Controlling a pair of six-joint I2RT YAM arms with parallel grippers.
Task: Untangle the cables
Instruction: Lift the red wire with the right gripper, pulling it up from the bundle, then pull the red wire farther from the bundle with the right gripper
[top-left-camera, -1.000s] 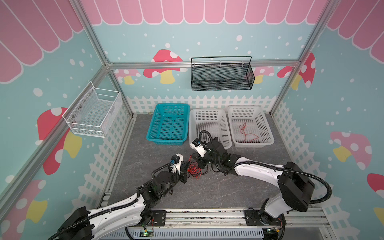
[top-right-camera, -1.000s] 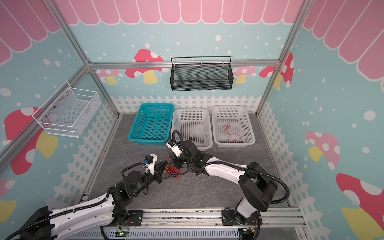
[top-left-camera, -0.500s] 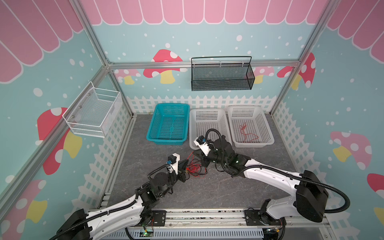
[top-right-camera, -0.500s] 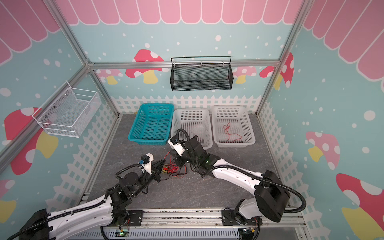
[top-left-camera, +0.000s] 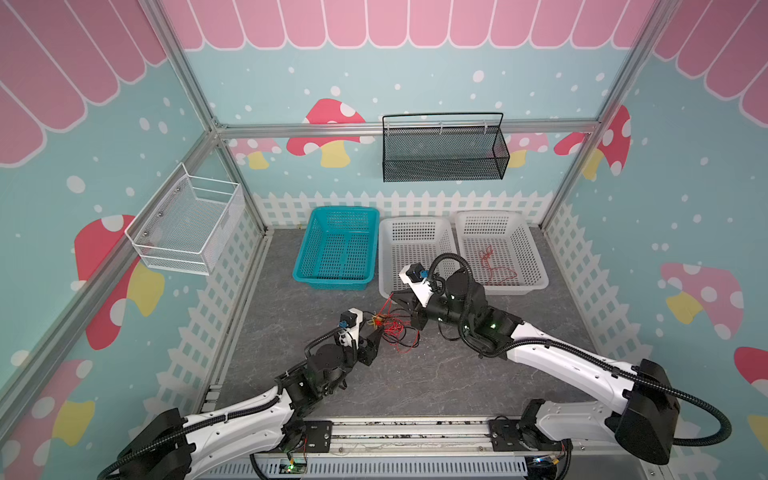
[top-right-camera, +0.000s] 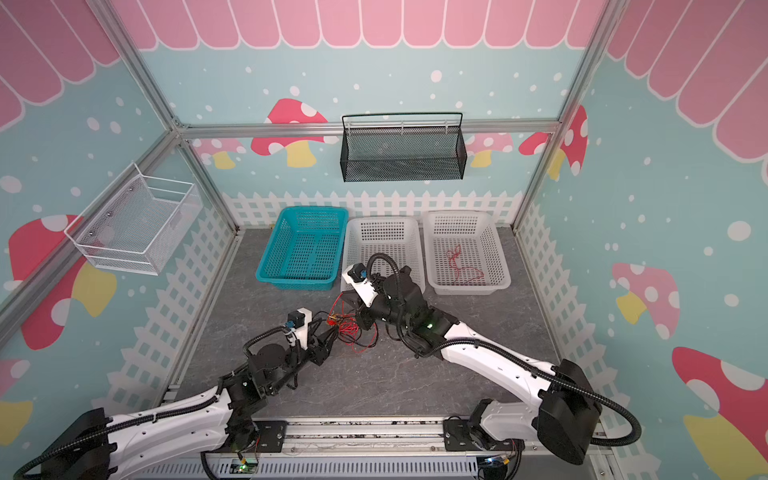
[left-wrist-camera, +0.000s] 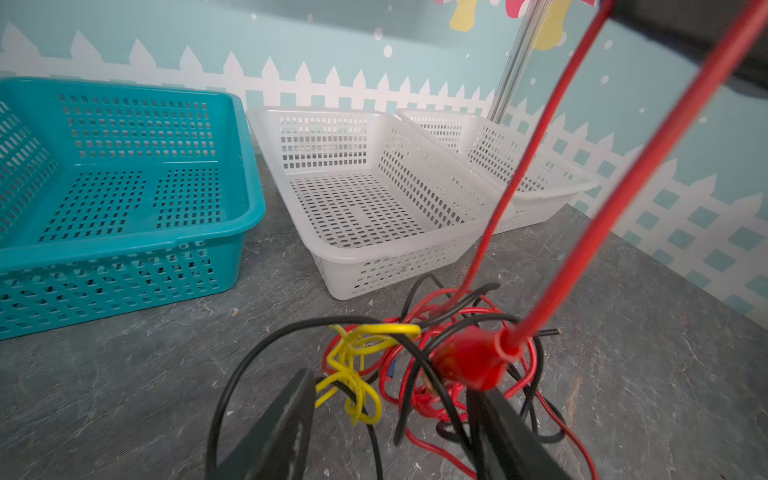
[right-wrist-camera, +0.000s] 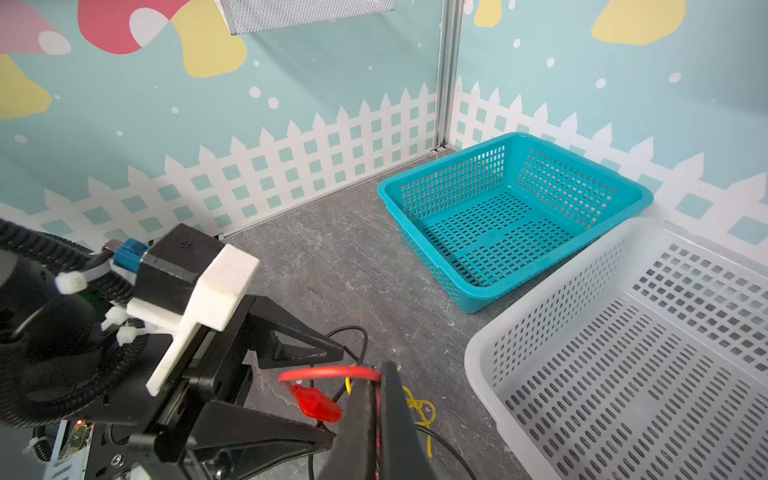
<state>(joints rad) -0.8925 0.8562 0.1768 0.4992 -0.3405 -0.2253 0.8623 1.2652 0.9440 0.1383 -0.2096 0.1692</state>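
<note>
The cables lie as a red, yellow and black tangle on the grey floor between both arms. In the left wrist view my left gripper is open, its fingers either side of the cables, with a red clip by one finger. My right gripper is shut on a red strand, well above the red clip. In both top views the right gripper holds two taut red strands up from the tangle, and the left gripper sits at its edge.
A teal basket, a middle white basket and a right white basket stand along the back fence. A separate red cable lies in the right one. A white wire basket and a black mesh basket hang on the walls.
My left gripper has opened and let go of the tangle. The right gripper, still shut, has lifted back toward the white baskets, drawing the red strands taut.
</note>
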